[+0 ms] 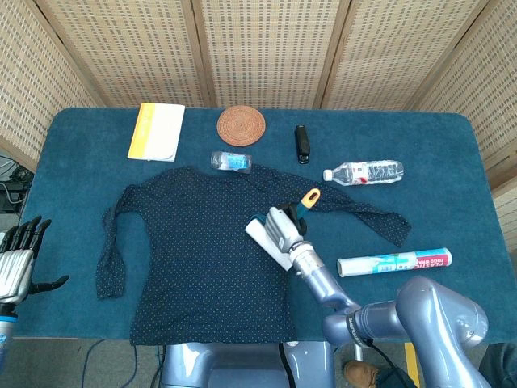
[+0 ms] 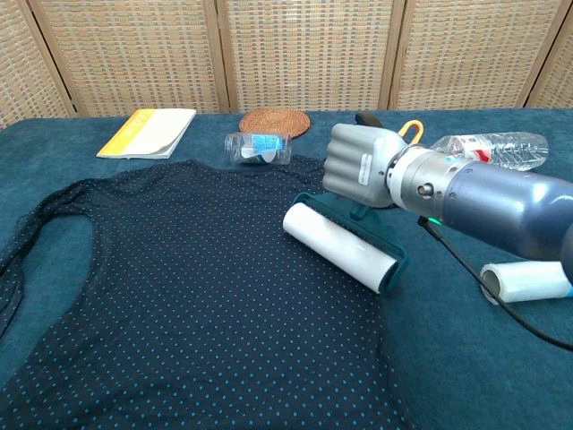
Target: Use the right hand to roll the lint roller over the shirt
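**Entry: lint roller on shirt, right hand engaged**

Risk, judged: the loose shirt [image 1: 202,250] could bunch or drag under the lint roller [image 2: 340,246] if the sticky drum caught the thin cloth, since nothing pinned the fabric down. A tilted drum would also ride on one end and skip.

Lint roller: white drum lay on the shirt's right side, near its right edge, touching the cloth. Teal frame and handle rose from the drum into the right hand [image 2: 363,167]; orange handle tip showed beyond the hand, away from the shirt.

Right hand: fingers closed around the handle, holding the roller, directly above and behind the drum.

Left hand [image 1: 18,259]: well left of the shirt at the tabletop [image 1: 452,153] edge, fingers apart, holding nothing.
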Available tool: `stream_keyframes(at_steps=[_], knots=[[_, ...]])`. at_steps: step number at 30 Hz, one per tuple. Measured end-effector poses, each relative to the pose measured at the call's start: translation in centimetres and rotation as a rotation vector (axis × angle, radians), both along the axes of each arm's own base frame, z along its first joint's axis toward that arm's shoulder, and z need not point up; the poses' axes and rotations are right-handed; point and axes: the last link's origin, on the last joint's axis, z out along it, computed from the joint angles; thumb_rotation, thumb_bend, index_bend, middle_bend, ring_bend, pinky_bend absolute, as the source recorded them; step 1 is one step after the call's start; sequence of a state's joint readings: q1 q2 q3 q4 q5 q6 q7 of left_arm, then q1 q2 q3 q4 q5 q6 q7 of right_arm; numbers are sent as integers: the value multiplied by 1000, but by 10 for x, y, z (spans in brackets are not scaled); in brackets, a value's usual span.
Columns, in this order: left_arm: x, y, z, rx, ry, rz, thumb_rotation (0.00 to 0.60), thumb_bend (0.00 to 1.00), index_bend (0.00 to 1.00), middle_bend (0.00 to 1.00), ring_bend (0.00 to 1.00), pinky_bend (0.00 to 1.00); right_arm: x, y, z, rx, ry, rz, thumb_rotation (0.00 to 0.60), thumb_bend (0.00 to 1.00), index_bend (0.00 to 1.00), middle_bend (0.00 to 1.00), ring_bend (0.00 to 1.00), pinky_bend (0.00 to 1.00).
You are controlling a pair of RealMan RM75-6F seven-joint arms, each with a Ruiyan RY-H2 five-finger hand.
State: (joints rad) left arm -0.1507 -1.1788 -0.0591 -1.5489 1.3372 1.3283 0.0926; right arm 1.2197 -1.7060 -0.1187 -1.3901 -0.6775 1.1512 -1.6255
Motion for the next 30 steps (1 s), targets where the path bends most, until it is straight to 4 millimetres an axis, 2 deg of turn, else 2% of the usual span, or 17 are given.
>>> stream_keyframes(at_steps=[5, 9, 10, 11, 12, 14, 15, 17, 22, 25, 28, 30], knots=[[0, 0, -1, -3, 2, 0, 600, 0, 0, 0, 0, 0, -22, -19, 16, -52, 13, -37, 600, 683, 708, 1000, 1000, 1000], [1, 0, -1, -5, 1, -1, 600, 0, 0, 0, 0, 0, -32, -25, 23, -67, 8, -60, 600, 677, 673, 1000, 1000, 1000], [1, 0, -1, -5, 1, -2, 600, 0, 0, 0, 0, 0, -33, -25, 23, -67, 4, -65, 600, 645, 601, 1000, 1000, 1000], [1, 0, -1, -4, 0, -3, 600, 0, 0, 0, 0, 0, -34, -25, 24, -64, -5, -70, 600, 570, 456, 1000, 1000, 1000], [2, 0, -1, -5, -1, -4, 600, 0, 0, 0, 0, 0, -34, -25, 24, -62, -13, -73, 600, 451, 267, 1000, 1000, 1000], [2, -1, -1, -5, -2, -6, 600, 0, 0, 0, 0, 0, -34, -24, 26, -63, -32, -77, 600, 217, 40, 999, 1000, 1000], [2, -1, -1, -5, -2, -6, 600, 0, 0, 0, 0, 0, -34, -24, 27, -65, -39, -77, 600, 117, 1, 997, 1000, 1000], [2, -1, -1, -4, -5, -7, 600, 0, 0, 0, 0, 0, -33, -23, 29, -73, -61, -74, 600, 48, 0, 993, 1000, 1000], [3, -3, 2, 1, -21, -13, 600, 0, 0, 0, 0, 0, -29, -19, 43, -93, -144, -43, 600, 41, 0, 984, 1000, 1000], [4, -4, 4, 4, -31, -19, 600, 0, 0, 0, 0, 0, -31, -17, 59, -104, -212, -40, 600, 40, 0, 962, 1000, 1000], [5, -6, 6, 9, -41, -30, 600, 0, 0, 0, 0, 0, -38, -14, 76, -105, -289, -39, 600, 37, 0, 895, 980, 1000], [6, -7, 8, 12, -47, -39, 600, 0, 0, 0, 0, 0, -45, -12, 89, -102, -356, -41, 600, 25, 0, 791, 890, 921]])
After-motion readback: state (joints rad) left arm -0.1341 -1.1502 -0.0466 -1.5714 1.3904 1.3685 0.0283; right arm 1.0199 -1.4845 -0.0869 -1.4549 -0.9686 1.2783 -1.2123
